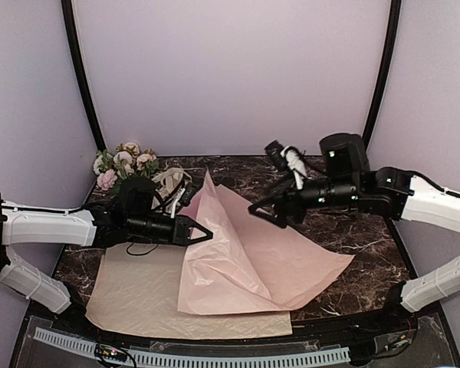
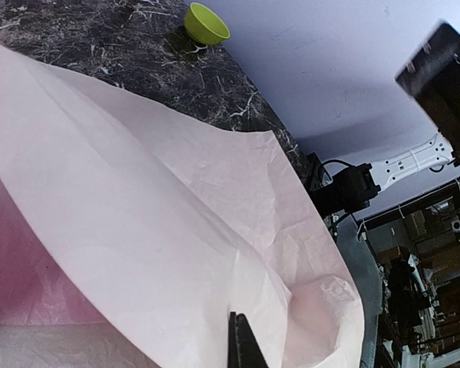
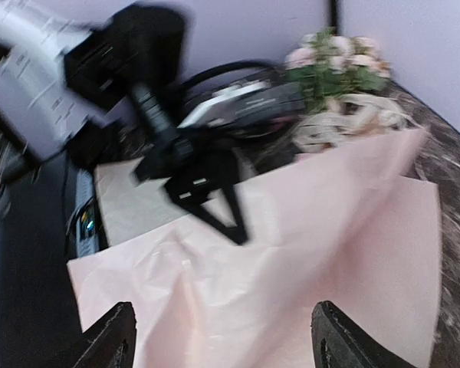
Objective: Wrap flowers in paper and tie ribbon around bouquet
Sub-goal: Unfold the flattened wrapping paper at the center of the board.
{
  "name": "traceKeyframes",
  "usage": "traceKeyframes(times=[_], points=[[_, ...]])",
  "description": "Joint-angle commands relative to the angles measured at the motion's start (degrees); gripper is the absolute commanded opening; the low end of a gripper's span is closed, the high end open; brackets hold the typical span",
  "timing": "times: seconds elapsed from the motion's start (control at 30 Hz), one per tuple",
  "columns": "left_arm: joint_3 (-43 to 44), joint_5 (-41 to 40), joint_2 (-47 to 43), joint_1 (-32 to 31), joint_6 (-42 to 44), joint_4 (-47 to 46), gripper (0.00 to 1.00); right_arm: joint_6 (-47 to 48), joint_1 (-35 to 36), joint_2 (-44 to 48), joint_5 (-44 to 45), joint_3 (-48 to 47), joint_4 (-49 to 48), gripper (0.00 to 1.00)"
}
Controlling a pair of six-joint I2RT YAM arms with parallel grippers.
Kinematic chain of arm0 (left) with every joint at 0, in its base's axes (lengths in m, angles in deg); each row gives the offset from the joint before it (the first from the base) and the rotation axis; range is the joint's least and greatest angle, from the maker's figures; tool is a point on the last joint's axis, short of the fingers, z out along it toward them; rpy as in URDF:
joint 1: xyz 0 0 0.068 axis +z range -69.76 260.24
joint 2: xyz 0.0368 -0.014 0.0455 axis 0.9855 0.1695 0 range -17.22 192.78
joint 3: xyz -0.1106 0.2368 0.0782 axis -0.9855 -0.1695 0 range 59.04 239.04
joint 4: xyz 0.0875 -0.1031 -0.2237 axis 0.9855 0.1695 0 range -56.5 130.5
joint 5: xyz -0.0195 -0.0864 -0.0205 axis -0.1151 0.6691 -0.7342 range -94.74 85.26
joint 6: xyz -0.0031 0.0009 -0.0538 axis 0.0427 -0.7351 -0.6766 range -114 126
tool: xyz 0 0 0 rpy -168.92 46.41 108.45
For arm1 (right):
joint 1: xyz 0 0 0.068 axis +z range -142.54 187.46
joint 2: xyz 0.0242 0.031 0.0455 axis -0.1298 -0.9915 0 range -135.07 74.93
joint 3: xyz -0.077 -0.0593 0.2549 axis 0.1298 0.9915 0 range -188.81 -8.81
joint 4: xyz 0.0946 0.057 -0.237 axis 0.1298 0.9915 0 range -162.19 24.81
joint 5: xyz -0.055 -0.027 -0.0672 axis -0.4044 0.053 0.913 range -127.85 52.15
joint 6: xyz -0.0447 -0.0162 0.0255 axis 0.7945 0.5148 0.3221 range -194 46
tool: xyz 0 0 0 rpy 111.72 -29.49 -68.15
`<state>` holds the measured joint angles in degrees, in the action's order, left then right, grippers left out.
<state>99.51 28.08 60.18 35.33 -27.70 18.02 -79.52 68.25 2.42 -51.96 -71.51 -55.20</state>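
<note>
The pink paper (image 1: 268, 261) lies mid-table, its left part lifted into a peak and folded over. My left gripper (image 1: 209, 232) is shut on that raised left edge, and a fold of the paper (image 2: 176, 215) rises from the pinched tips of the left gripper (image 2: 238, 320). My right gripper (image 1: 266, 214) hovers open over the sheet's far side, with only the paper (image 3: 307, 253) below the right gripper (image 3: 226, 345). The flowers (image 1: 123, 162) lie in the back left corner, apart from the paper, and are also seen as flowers (image 3: 333, 57). The bouquet and a pale ribbon are in view.
A cream-beige sheet (image 1: 130, 295) lies flat under the pink one at the front left. A pale ribbon tangle (image 1: 169, 182) sits beside the roses. A green bowl (image 2: 207, 23) stands at the far edge. Walls close in the table.
</note>
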Motion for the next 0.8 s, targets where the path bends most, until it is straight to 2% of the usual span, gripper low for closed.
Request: traceKeyframes(times=[0.0,0.07,0.17,0.23,0.33,0.4,0.47,0.63,0.77], points=[[-2.24,-2.67,-2.02,0.08,1.09,2.55,0.0,-18.17,-16.87,5.59,1.24,6.0,5.84,0.82],[-2.72,-2.3,-2.3,0.08,0.75,1.74,0.0,-24.07,-24.4,5.59,2.87,8.84,11.29,0.82],[-2.52,-2.14,-2.39,0.08,0.74,1.91,0.0,-30.03,-34.5,5.69,0.45,14.04,17.75,0.82],[-2.57,-2.15,-2.51,0.08,0.68,2.03,0.0,-33.18,-38.2,7.25,4.69,15.25,22.64,0.83],[-3.5,-1.68,-2.77,0.08,-0.09,0.07,0.0,-35.66,-39.96,10.8,15.04,16.04,26.74,0.88],[-4.05,-1.29,-2.86,0.08,-0.9,-1.72,0.0,-35.52,-40.57,12.02,18.23,16.21,28.89,0.93],[-4.38,-0.93,-3.08,0.08,-1.26,-2.37,0.0,-36.22,-41.38,12.41,18.1,16.43,30.62,0.97],[-5.24,-1.46,-4.03,0.08,-0.69,-2.7,0.0,-42.0,-42.16,14.06,10.21,21.58,28.27,1.0],[-4.93,-0.92,-4.37,0.08,-0.11,-2.98,0.0,-43.04,-42.15,17.24,18.51,21.82,33.15,1.0]])
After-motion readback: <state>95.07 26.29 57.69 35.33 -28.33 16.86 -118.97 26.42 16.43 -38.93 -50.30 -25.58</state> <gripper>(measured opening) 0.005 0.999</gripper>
